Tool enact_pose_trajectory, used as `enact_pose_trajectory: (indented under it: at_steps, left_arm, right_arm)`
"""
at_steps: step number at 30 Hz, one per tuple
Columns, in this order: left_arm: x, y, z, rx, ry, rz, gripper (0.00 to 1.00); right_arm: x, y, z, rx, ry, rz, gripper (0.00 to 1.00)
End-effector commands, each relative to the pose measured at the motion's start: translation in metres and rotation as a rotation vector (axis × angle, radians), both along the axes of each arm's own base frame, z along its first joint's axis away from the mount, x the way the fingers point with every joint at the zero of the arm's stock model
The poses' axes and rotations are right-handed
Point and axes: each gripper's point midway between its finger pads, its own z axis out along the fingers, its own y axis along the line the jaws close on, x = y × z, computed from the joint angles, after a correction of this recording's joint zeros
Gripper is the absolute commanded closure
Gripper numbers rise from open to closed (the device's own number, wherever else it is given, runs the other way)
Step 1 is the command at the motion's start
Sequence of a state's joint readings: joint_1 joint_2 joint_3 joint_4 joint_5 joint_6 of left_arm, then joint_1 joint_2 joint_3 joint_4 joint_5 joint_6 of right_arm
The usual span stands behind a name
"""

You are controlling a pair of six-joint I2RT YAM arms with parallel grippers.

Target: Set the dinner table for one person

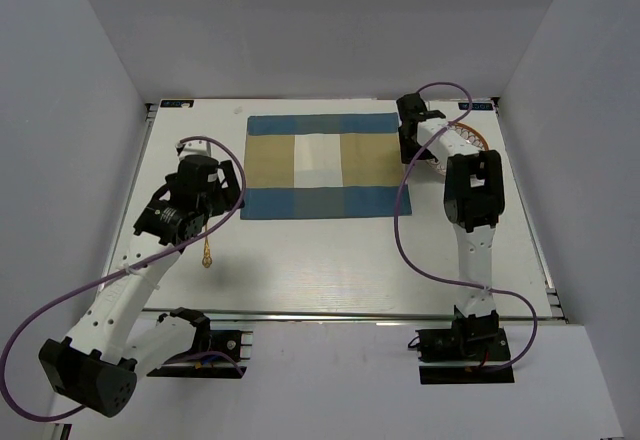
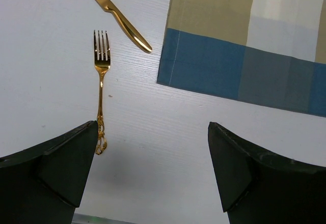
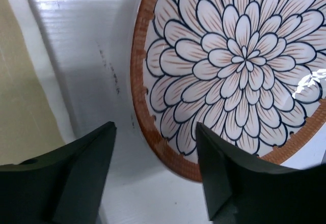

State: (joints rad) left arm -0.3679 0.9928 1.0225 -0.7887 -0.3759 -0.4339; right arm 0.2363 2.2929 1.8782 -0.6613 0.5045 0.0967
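Observation:
The white dinner table (image 1: pixel 340 260) carries a gold fork (image 2: pixel 101 81) and a gold knife (image 2: pixel 119 18) to the left of the striped placemat. My left gripper (image 2: pixel 153 127) is open and empty above bare table, its left finger beside the fork's handle end (image 1: pixel 207 255). In the top view the left gripper (image 1: pixel 222 195) hangs over the cutlery. A flower-patterned plate with an orange rim (image 3: pixel 239 56) lies at the back right (image 1: pixel 472 138). My right gripper (image 3: pixel 154 127) is open, its jaws on either side of the plate's left rim. In the top view the right gripper (image 1: pixel 412 145) sits there too.
A blue-and-beige striped placemat (image 1: pixel 320 165) lies at the back middle, and its blue corner shows in the left wrist view (image 2: pixel 214 66). Grey walls (image 1: pixel 60 110) enclose the table on three sides. Purple cables (image 1: pixel 405 230) loop from both arms.

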Motion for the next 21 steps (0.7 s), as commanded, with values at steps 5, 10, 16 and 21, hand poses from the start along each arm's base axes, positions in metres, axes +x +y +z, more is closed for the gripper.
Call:
enact_pose_trajectory:
  at_steps: [5, 10, 16, 21]
  left_arm:
    - [0.004, -0.007, 0.009, -0.027, -0.044, -0.046, 0.02]
    - [0.005, -0.009, 0.008, -0.03, -0.038, -0.056, 0.02]
    - [0.004, -0.009, 0.007, -0.029, -0.037, -0.056, 0.02]
    - [0.005, -0.007, 0.004, -0.02, -0.026, -0.042, 0.02]
  right_arm:
    - [0.02, -0.006, -0.002, -0.029, -0.038, 0.008, 0.52]
    - [0.021, -0.012, 0.002, -0.063, -0.053, 0.005, 0.94]
    - [0.023, -0.013, 0.019, -0.095, -0.071, 0.031, 1.0]
    - [0.028, -0.002, 0.061, -0.188, -0.143, 0.106, 1.0]
